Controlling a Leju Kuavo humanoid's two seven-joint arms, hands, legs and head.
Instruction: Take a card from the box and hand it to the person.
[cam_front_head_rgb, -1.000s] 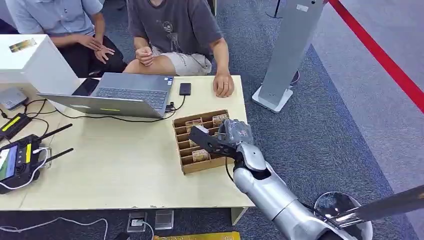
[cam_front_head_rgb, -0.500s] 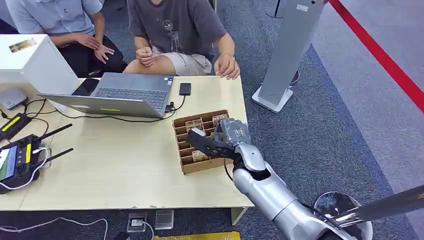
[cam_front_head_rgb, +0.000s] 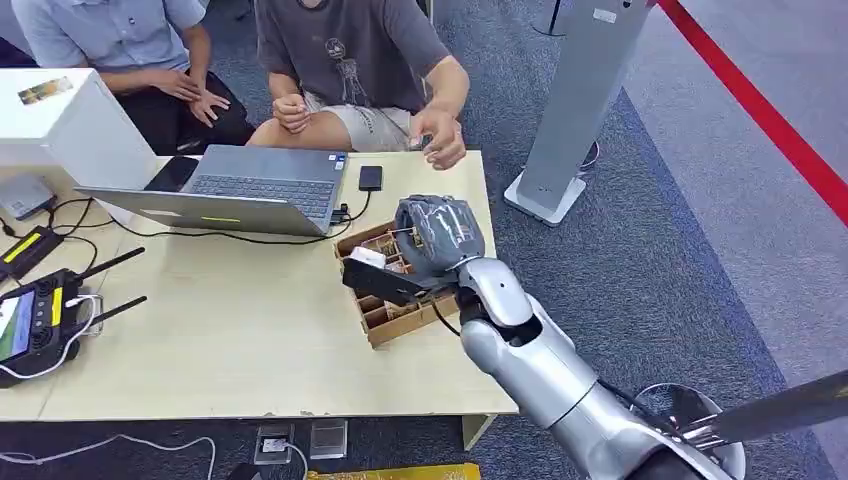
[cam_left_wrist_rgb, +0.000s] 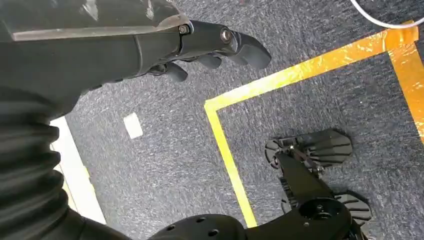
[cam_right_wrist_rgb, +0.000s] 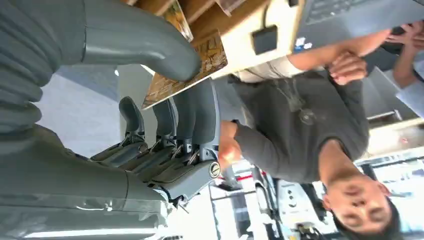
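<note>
R hand (cam_right_wrist_rgb: 165, 100) pinches one card (cam_right_wrist_rgb: 187, 70) btw thumb and fingers, lifted clear above the box (cam_front_head_rgb: 400, 320) on the table (cam_front_head_rgb: 250, 340). In head view the card (cam_front_head_rgb: 365, 257) shows as a pale edge at the fingertips. Wrist view: thumb on printed face, fingers behind, grip near middle of long edge, card sticks out on both sides.

Handling, my read: thin, light, semi-stiff, glossy so prob slippery. Edge pinch is OK but could pivot or slide if swung fast. Keep one free end toward the person's hand (cam_front_head_rgb: 440, 135) so they have room to grab.

L hand (cam_left_wrist_rgb: 210, 50) hangs over the floor, fingers loosely curled, holds nothing.
</note>
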